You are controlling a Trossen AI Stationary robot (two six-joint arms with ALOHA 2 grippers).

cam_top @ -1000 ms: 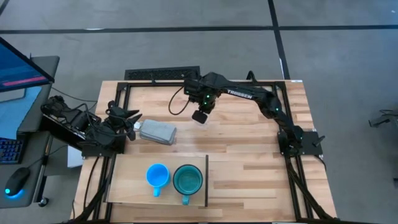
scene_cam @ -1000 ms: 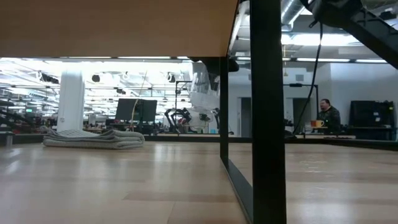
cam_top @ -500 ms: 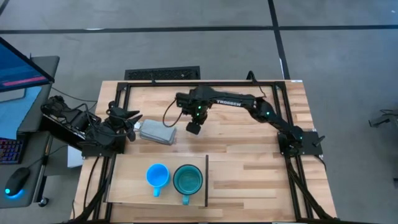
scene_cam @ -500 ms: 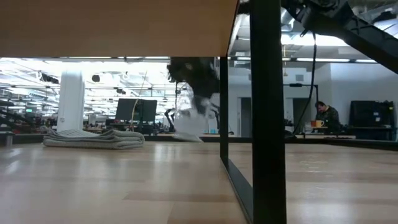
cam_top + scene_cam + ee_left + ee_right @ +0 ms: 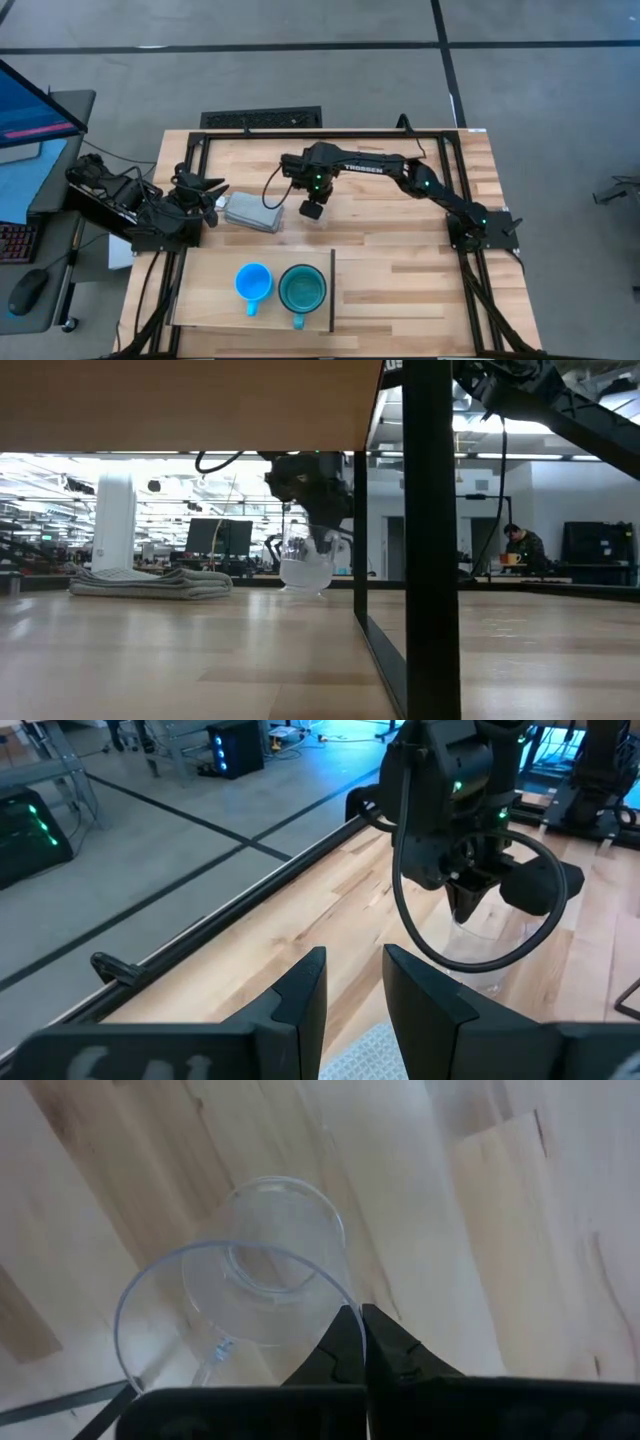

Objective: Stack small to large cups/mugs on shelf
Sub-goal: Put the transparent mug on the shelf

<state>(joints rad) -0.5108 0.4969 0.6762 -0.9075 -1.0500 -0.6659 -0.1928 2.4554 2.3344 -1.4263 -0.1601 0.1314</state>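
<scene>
My right gripper (image 5: pixel 312 208) is shut on the small clear cup (image 5: pixel 250 1290) over the middle of the table, just right of the folded grey cloth (image 5: pixel 252 213). The cup also shows in the low view (image 5: pixel 305 565) and in the left wrist view (image 5: pixel 482 948). The bright-blue mug (image 5: pixel 252 283) and the larger teal-green mug (image 5: pixel 301 289) stand upright side by side on the light-wood shelf (image 5: pixel 200 300) at the near edge. My left gripper (image 5: pixel 355 995) waits open at the table's left, beside the grey cloth. My right gripper pinches the clear cup's wall at its rim (image 5: pixel 338 1302) between its two fingers, coming from above and pointing down. The cup hangs tilted below the fingers, low over the table. Whether its bottom (image 5: pixel 300 588) touches the wood, I cannot tell.
The black frame rails (image 5: pixel 200 150) run along the table's far and side edges. In the low view the shelf's underside (image 5: pixel 190 405) and a dark upright (image 5: pixel 430 540) block much of the sight. Bare wood lies right of the shelf (image 5: pixel 400 290). A person (image 5: pixel 522 545) sits far behind.
My right gripper has gone down and toward the table's near and left edges, carrying the clear cup from high above the table to just over it, beside the grey cloth. It has stayed shut on the cup.
</scene>
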